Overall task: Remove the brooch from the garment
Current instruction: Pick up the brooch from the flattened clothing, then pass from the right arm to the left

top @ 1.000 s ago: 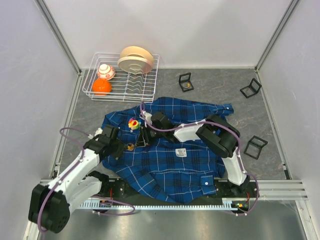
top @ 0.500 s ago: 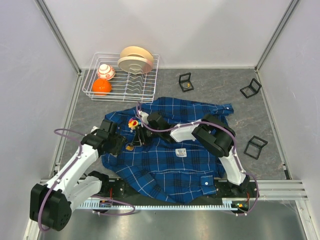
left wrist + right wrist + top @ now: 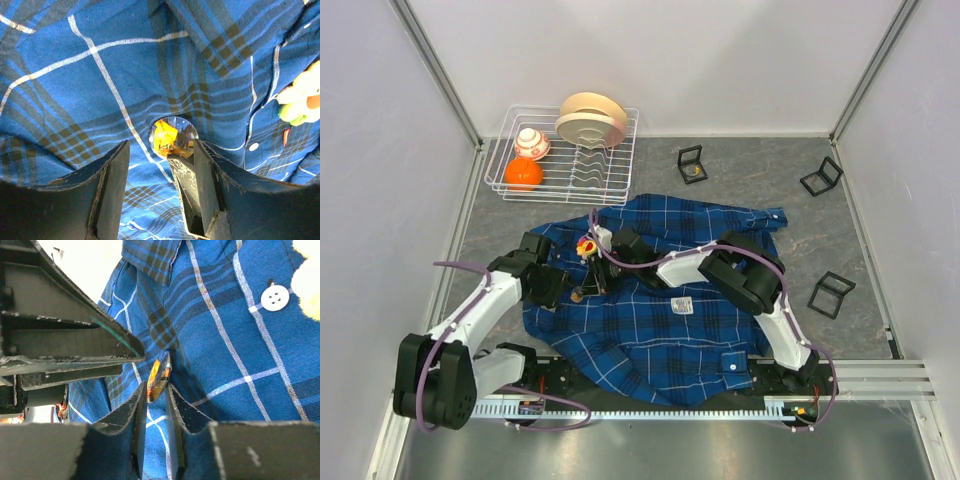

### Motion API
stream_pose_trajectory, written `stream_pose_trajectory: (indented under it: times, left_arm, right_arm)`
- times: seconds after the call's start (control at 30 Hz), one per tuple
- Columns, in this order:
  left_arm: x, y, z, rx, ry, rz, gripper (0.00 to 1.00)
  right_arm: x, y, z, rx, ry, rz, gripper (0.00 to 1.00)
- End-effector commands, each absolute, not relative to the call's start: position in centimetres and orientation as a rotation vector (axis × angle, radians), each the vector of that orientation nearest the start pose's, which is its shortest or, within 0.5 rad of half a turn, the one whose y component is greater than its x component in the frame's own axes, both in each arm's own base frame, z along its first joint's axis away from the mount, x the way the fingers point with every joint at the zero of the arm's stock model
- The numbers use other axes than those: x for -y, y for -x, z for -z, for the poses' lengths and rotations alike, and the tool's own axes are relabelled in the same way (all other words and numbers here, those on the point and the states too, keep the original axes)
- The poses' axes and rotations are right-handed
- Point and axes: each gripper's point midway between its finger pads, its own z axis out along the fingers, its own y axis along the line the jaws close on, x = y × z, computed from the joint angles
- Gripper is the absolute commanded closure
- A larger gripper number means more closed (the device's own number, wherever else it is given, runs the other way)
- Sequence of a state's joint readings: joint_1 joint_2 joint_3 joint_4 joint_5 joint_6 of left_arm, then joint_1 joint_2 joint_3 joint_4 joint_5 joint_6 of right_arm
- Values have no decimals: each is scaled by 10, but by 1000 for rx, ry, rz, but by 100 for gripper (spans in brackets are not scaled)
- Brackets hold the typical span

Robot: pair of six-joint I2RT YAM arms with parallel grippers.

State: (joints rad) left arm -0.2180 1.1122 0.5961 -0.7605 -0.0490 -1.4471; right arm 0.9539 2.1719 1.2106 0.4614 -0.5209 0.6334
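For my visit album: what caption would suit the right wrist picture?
Right gripper pinching the amber brooch on the blue plaid shirt, a white button nearby.

The shirt [image 3: 650, 320] is soft woven cloth, matt and creased; its button [image 3: 274, 298] looks like smooth white plastic. The brooch [image 3: 172, 137] is glossy, amber-toned and mirror-like. The left end effector [image 3: 155, 150] has matt black plastic fingers [image 3: 112, 190], scuffed pale along the edges. The tabletop [image 3: 750, 180] is matt grey, mottled like stone. The rack [image 3: 560, 196] is white-coated wire.
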Motion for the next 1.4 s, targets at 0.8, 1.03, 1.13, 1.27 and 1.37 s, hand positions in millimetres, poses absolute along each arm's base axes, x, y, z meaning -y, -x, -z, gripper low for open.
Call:
stream_pose_trajectory:
  times: [0.8, 1.03, 1.13, 1.27, 1.37]
  left_arm:
    - [105, -220, -37, -2440, 1768, 426, 38]
    - [99, -210, -29, -2449, 1756, 378, 50]
    - [96, -213, -32, -2437, 1731, 375, 58]
    - [95, -212, -29, -2467, 1684, 356, 72]
    - [92, -210, -29, -2485, 1643, 339, 85]
  right_arm:
    - [-503, -221, -58, -2090, 901, -1356, 95]
    - [-505, -221, -62, -2085, 901, -1343, 87]
    - [-504, -218, -65, -2093, 890, -1344, 74]
    - [-496, -223, -76, -2116, 851, -1317, 60]
    - [-486, -230, -89, -2124, 797, -1352, 54]
